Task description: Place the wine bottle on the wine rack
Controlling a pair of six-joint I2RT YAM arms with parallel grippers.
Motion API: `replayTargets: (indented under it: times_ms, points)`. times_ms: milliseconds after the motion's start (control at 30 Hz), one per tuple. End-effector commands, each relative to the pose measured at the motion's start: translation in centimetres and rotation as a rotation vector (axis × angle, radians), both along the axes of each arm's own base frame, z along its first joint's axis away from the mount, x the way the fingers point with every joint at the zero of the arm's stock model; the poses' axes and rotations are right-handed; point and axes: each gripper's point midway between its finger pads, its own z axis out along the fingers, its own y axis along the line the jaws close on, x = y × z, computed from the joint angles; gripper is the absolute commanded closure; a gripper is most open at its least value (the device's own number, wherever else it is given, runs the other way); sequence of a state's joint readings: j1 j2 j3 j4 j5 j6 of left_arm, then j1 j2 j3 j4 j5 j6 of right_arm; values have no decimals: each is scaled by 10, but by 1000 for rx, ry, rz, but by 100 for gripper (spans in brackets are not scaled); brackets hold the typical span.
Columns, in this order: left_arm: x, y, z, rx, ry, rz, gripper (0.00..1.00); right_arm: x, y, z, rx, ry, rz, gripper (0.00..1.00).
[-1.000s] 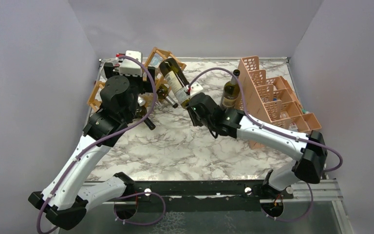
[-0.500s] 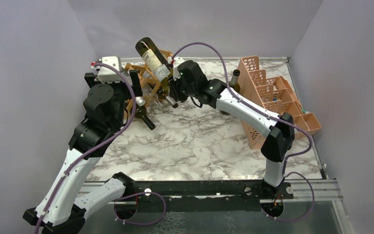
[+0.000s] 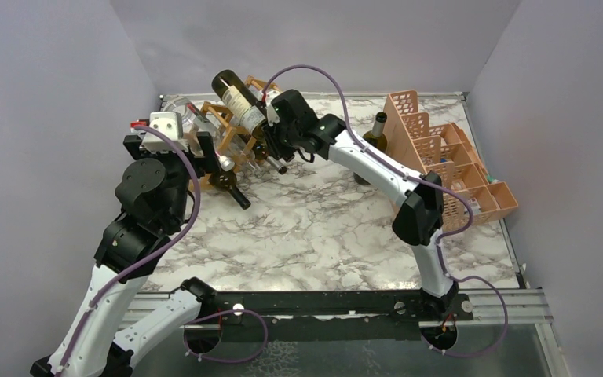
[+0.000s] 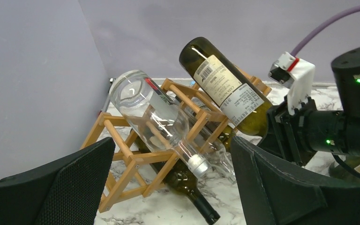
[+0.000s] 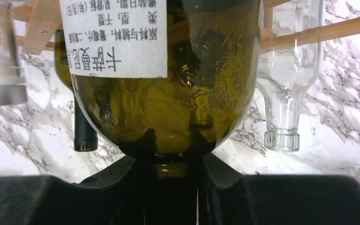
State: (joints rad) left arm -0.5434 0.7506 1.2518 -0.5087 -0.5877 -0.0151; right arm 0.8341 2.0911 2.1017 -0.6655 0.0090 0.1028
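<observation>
Wine bottle [image 3: 238,98] hangs tilted above the wine rack [image 4: 132,159], base high, its neck clamped in my right claw [image 5: 168,187]. My left claw [image 4: 171,187] gapes wide beside the rack, holding nothing. I judge this the placing step; whether glass touches wood yet, I can't tell. Next I'd lower it into a free cell, clear of the empty clear bottle [image 4: 150,105], then release.

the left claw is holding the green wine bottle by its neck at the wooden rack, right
No, it is the right claw that is holding the green wine bottle by its neck at the wooden rack. The left claw is open and empty. The top external view shows this.
</observation>
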Motion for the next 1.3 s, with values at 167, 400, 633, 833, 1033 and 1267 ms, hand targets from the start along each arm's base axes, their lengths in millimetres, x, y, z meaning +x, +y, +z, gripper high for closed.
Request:
replayTargets:
  times_ms: [167, 400, 633, 833, 1033, 1267]
  points:
    - [2, -11, -20, 33, 54, -57, 1, 24, 19, 28, 58, -72, 26, 99]
    - [3, -14, -28, 53, 87, -70, 1, 25, 20, 16, 38, -51, 29, 78]
    - [3, -15, -30, 57, 91, -81, 1, 26, 16, 12, 21, -56, 16, 59]
    - [3, -16, -30, 57, 92, -85, 1, 29, 15, 6, 9, -56, 11, 55]
    - [4, -17, -30, 56, 95, -86, 1, 34, 9, 11, -3, -85, -13, 52]
    - [6, -20, -32, 58, 101, -93, 1, 40, 2, 33, 40, -134, -61, 40]
